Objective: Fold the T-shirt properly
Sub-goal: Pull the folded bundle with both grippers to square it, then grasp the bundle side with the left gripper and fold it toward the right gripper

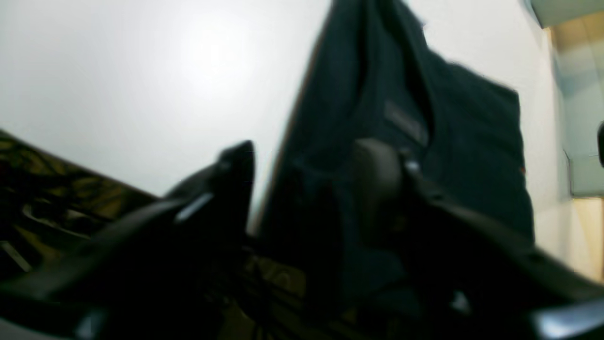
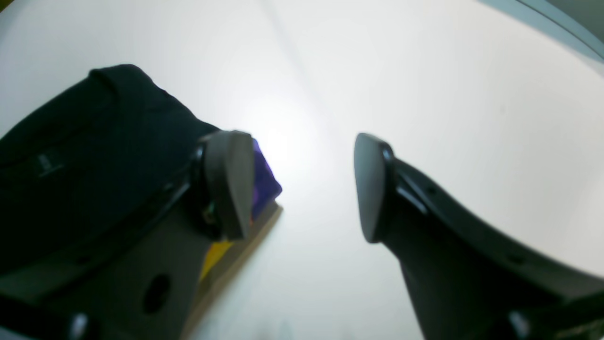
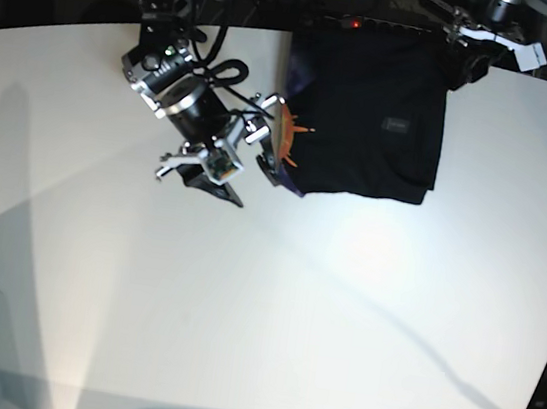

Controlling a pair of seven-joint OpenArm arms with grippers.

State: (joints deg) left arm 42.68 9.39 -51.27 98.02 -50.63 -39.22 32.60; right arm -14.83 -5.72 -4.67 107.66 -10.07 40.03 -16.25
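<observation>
With its fingers [image 2: 226,184] spread beside the T-shirt [image 3: 364,126], the right gripper [image 2: 302,186] should slide under that edge squarely; the left gripper [image 1: 306,184] looks blurred, grip unclear.

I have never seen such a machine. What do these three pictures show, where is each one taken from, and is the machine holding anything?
This is a robot with two arms at a white table. One picture looks down on the whole table from above. The other two come from small cameras on the robot's wrists, so they look past its own fingers.

A black T-shirt lies folded at the far edge of the table.

The right gripper is open and holds nothing, just beside the shirt's edge, where a purple and orange mark shows.

The left gripper is at the shirt's far corner. Its picture is blurred and dark, so I cannot tell if it grips the cloth.
</observation>
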